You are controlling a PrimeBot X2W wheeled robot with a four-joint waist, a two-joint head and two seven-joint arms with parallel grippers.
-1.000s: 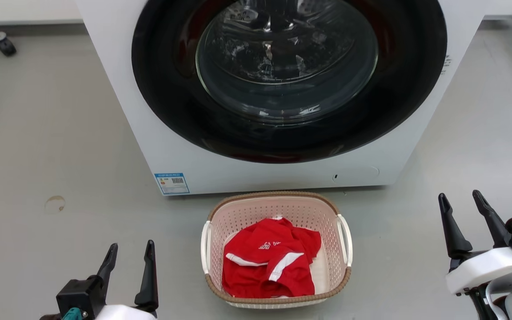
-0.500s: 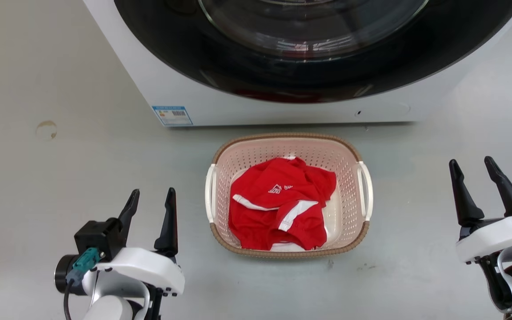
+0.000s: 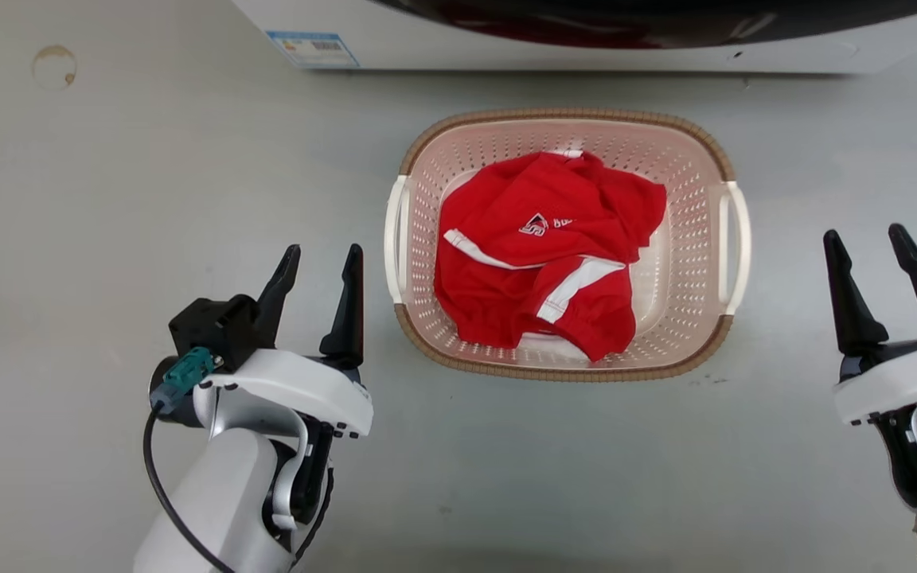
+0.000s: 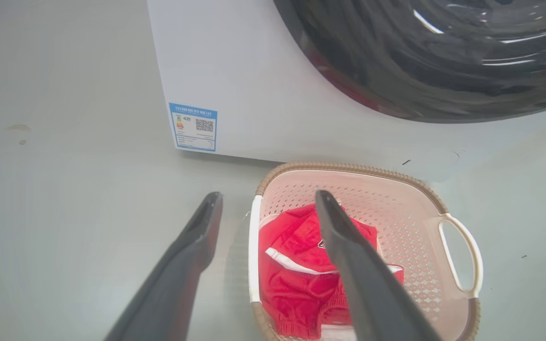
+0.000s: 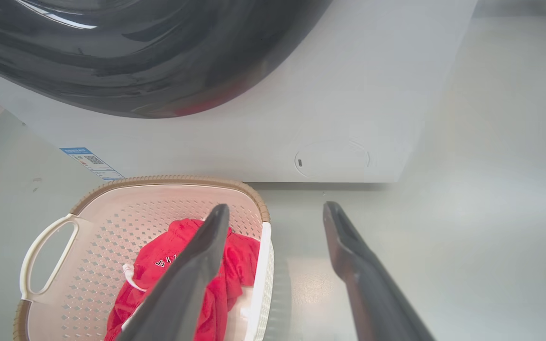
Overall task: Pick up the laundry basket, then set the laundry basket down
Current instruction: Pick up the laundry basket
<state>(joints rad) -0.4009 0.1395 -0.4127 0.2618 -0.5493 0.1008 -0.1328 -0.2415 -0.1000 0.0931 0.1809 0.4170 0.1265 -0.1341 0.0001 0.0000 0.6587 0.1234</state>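
The laundry basket (image 3: pixel 570 117) is sitting on the grey floor (image 3: pixel 148 199) just in front of the washer (image 3: pixel 554 48), holding a red garment (image 3: pixel 546 247). The left gripper (image 3: pixel 323 253) is hovering, fingers spread, just beside its left rim. The right gripper (image 3: pixel 864 235), also spread, is standing farther off, with bare floor between.

Laundry basket (image 3: pixel 566 372) on floor (image 3: pixel 108 239), centre, just before washer (image 3: pixel 442 48), gap between. Garment (image 3: pixel 546 247) in basket, toward its left side. Left gripper (image 3: pixel 324 251) just beside basket's left side, not touching. Right gripper (image 3: pixel 864 232) right of basket, farther off. Sticker (image 3: pixel 311 48) on washer front, lower left corner.
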